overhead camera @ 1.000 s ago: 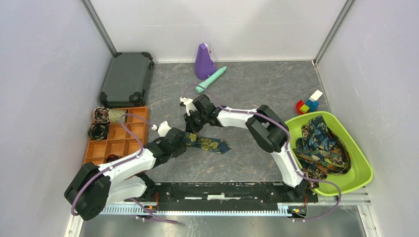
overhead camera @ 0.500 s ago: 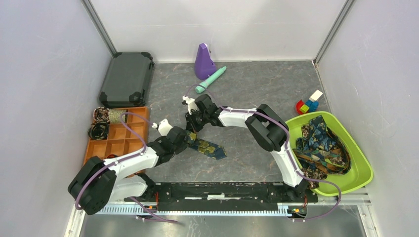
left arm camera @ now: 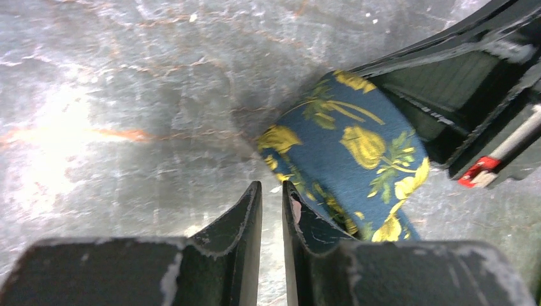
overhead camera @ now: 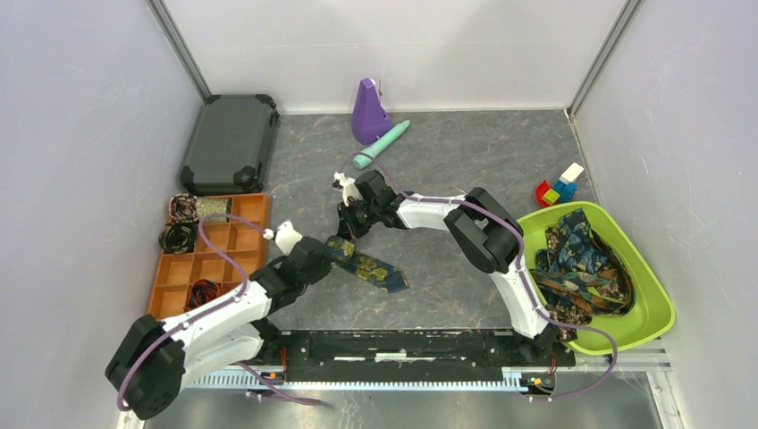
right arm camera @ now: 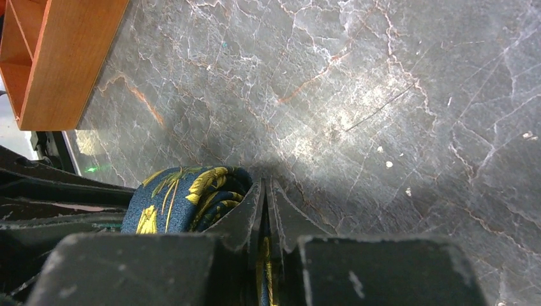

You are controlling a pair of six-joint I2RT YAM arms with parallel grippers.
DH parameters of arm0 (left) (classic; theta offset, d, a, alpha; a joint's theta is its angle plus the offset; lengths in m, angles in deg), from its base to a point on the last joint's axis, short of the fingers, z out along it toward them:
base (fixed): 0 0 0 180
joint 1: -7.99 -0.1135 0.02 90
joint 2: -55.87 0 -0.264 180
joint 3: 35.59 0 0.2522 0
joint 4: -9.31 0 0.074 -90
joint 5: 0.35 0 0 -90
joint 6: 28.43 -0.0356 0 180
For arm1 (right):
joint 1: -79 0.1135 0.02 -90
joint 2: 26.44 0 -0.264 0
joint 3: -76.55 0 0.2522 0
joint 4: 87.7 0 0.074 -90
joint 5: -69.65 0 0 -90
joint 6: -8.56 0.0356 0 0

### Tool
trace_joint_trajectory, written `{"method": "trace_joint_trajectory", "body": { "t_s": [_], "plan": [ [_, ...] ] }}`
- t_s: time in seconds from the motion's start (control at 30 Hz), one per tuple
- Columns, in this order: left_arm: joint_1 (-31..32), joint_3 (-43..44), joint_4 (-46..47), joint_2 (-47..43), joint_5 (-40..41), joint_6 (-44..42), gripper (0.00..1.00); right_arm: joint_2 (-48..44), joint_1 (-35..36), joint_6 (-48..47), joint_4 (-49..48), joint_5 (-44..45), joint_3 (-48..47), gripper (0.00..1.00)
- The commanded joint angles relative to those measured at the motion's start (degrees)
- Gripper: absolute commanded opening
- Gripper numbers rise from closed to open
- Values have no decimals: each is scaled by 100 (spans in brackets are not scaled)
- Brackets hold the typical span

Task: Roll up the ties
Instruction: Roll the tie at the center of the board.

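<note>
The tie (overhead camera: 371, 266) lies in the middle of the table (overhead camera: 465, 161). Its long axis slants from a rolled end at the far left, between the two claws, to a flat tail pointing near-right. A second ago the tail pointed more squarely right; it has swung toward the near edge. The right claw (right arm camera: 265, 191) is clamped on the tie's fabric, the coil just beside it. The left claw (left arm camera: 272, 191) stands a slit apart, with nothing seen between its jaws, and the tie touches one finger's outer side.
</note>
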Motion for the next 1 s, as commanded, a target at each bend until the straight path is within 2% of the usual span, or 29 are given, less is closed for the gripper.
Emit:
{"method": "trace_joint_trajectory", "body": {
  "t_s": [0.0,0.17,0.27,0.4,0.53,0.6,0.77,0.83,0.97],
  "plan": [
    [17,-233,-501,-507,243,236,24,17,-22,-19,699,361,181,11],
    [17,-239,-1174,-1279,337,92,24,-8,-22,-50,1144,750,-138,17],
    [17,-55,-1543,-1725,474,-337,26,-49,-53,-123,1480,1069,-398,20],
    [12,283,-2107,-2012,818,-778,34,-186,-139,-187,1860,1374,-672,25],
    [8,462,-2058,-2025,891,-1225,44,-535,-231,-239,2093,1610,-787,37],
    [2,661,-2173,-1930,896,-1340,53,-792,-264,-216,2125,1726,-673,44],
    [-69,1347,-2199,-1521,466,-2175,65,-1856,-271,298,1398,1722,509,48],
    [-205,1531,-2075,-1324,34,-2575,72,-2392,-268,737,825,1760,1241,50],
    [-488,1776,-2055,-833,-507,-2804,74,-3482,-211,1863,-825,1661,2921,51]
  ]
}}
